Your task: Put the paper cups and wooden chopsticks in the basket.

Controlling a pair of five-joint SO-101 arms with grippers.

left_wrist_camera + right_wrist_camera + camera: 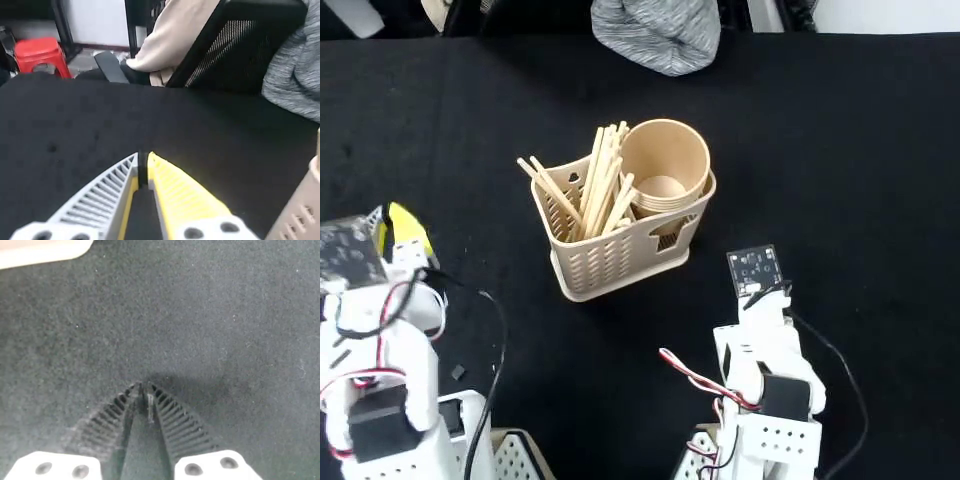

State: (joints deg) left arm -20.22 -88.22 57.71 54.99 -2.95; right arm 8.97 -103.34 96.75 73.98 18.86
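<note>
A beige slotted basket [610, 262] stands mid-table. Stacked paper cups [665, 170] sit in its right compartment and several wooden chopsticks [595, 190] lean in its left one. My left gripper [142, 159], with one yellow and one grey finger, is shut with nothing in it and sits at the table's left [405, 225], well clear of the basket, whose corner [302, 215] shows in the left wrist view. My right gripper [142, 388] is shut and empty, pointing down at the black cloth just in front of the basket's right side; the basket's base [42, 252] shows beyond it.
A black cloth [840, 150] covers the table. A grey garment [655, 30] lies at the far edge. Both arm bases [765, 400] stand at the near edge. A chair [240, 45] and a red stool [37, 52] stand beyond the table.
</note>
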